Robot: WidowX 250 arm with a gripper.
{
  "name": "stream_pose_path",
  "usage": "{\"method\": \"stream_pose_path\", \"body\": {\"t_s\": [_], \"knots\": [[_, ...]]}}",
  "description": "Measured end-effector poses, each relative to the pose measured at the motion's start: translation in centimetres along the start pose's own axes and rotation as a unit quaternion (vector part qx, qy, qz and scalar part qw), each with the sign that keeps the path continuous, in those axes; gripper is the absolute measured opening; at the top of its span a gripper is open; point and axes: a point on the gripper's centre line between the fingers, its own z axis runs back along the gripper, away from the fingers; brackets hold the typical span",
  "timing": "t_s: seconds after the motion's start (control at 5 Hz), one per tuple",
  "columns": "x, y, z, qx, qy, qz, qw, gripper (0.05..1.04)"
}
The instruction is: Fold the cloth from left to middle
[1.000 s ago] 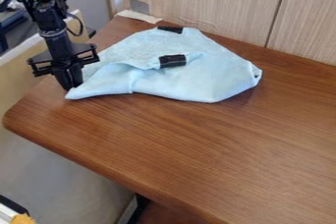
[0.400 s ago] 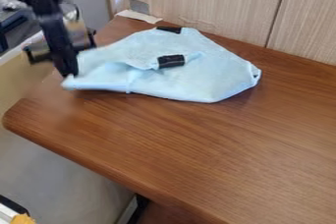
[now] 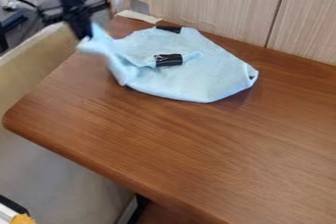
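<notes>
And here's the big brown table [image 3: 203,144], with the light blue cloth [image 3: 203,68] lying towards its back edge, and the left-hand fold looks to be under way! By my reckoning it's in the opening stretch: the left corner [image 3: 98,43] is up off the table, but it isn't laid over the middle. What's left, I judge, is to carry that corner rightwards, set it down over the centre and let go.

Now the cloth itself: most of it sits low on the table in a broad, uneven spread, rumpled through the middle, with a small tucked opening at its far right tip. On the table's left side the fabric climbs into a twisted, narrow peak, and the lower left edge curves up towards it.

At that peak, above the table's left edge, is the black gripper [image 3: 84,37], and the claw looks closed on the cloth, nipping that corner at its tips. Smaller again, two black patches: the middle one [image 3: 169,60] lies by a crease on the cloth, the back one [image 3: 169,29] at the cloth's edge nearest the table's back.
</notes>
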Motion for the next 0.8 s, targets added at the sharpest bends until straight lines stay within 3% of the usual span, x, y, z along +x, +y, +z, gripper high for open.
{"method": "stream_pose_path", "body": {"t_s": [0.2,0.4,0.6,0.8], "knots": [[0.1,-4.0,1.2,-0.013,-0.019,-0.033,0.9992,0.069],[-1.4,-8.8,-0.4,-0.026,-0.003,-0.082,0.9963,0.068],[-3.5,-11.7,-2.8,-0.018,0.019,-0.129,0.9913,0.068],[-4.0,-12.4,-5.1,-0.004,0.032,-0.147,0.9887,0.068]]}}
